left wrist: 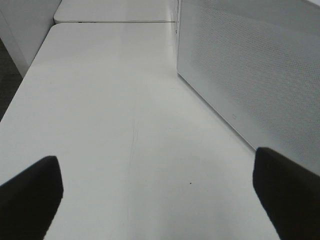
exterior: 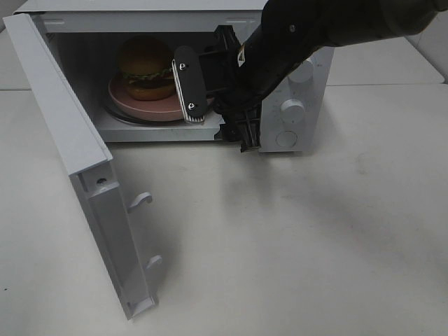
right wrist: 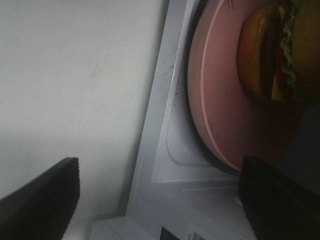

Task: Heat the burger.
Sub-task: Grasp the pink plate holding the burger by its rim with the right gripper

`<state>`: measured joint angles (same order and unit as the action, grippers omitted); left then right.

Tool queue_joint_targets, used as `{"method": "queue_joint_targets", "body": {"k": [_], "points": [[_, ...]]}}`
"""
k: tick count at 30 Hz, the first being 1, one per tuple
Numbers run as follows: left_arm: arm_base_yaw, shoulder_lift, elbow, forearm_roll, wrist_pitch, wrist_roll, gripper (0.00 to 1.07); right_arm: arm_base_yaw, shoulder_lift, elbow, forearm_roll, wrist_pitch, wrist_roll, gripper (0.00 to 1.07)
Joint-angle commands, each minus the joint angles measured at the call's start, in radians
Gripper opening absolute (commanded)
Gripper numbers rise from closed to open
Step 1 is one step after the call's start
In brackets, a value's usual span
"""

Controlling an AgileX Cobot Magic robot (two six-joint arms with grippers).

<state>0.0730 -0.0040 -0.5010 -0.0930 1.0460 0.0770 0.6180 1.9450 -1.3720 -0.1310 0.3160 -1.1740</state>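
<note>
Burger [exterior: 145, 68]: set on plate [exterior: 140, 106] inside microwave [exterior: 316, 87].
Right gripper [exterior: 220, 114]: held spread, empty, at microwave mouth.
Left gripper [left wrist: 157, 195]: held spread, empty.

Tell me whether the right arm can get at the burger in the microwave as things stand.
Probably yes. The door stands wide open, the right gripper is open at the cavity mouth, and nothing lies between it and the burger on the pink plate.
</note>
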Motion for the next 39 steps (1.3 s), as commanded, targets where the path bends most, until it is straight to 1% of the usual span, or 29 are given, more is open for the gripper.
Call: {"method": "queue_joint_targets", "body": {"k": [1,3,6,8,26,29,36,39], "points": [[0.001,-0.021,0.004,0.001,-0.007,-0.007,0.98,0.003,0.02,-0.021,0.001,-0.002,0.013,0.82],[0.001,-0.021,0.004,0.001,-0.007,-0.007,0.98,0.003,0.044,-0.047,0.001,-0.003,0.017,0.82],[0.001,-0.021,0.004,0.001,-0.007,-0.007,0.98,0.003,0.052,-0.058,0.001,-0.003,0.017,0.82],[0.001,-0.021,0.004,0.001,-0.007,-0.007,0.98,0.003,0.085,-0.094,0.001,-0.003,0.02,0.82],[0.001,-0.021,0.004,0.001,-0.007,-0.007,0.98,0.003,0.236,-0.268,0.0,0.017,0.054,0.8],[0.001,-0.021,0.004,0.001,-0.007,-0.007,0.98,0.003,0.271,-0.315,0.0,0.038,0.077,0.79],[0.001,-0.021,0.004,0.001,-0.007,-0.007,0.98,0.003,0.319,-0.374,0.0,0.08,0.077,0.78],[0.001,-0.021,0.004,0.001,-0.007,-0.007,0.98,0.003,0.347,-0.423,0.0,0.109,0.081,0.78]]}}
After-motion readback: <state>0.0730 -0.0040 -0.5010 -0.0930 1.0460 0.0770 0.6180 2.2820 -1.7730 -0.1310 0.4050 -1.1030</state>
